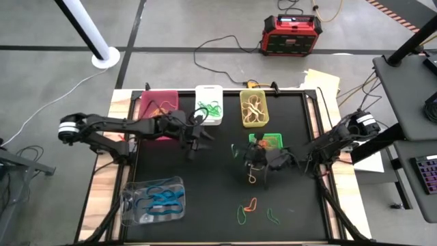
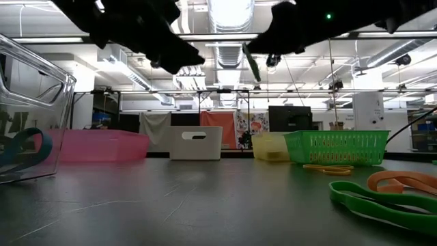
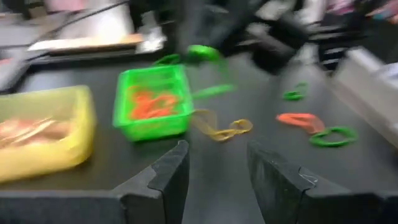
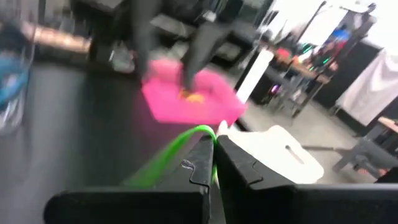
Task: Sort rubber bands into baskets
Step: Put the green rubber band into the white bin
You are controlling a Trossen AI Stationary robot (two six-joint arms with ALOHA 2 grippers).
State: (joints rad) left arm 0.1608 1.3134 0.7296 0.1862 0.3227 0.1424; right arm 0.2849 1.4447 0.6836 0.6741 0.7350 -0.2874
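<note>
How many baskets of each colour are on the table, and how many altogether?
Pink basket: 1
White basket: 1
Yellow basket: 1
Green mesh basket: 1
Clear basket: 1
Total: 5
Right gripper, near the green mesh basket, grips a green rubber band; left gripper, near the white basket, is open.

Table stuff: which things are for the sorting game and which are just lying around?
For the job: rubber bands, pink basket, white basket, yellow basket, green basket, clear basket, right gripper holding a green band.
Just lying about: red-black box, cables.
</note>
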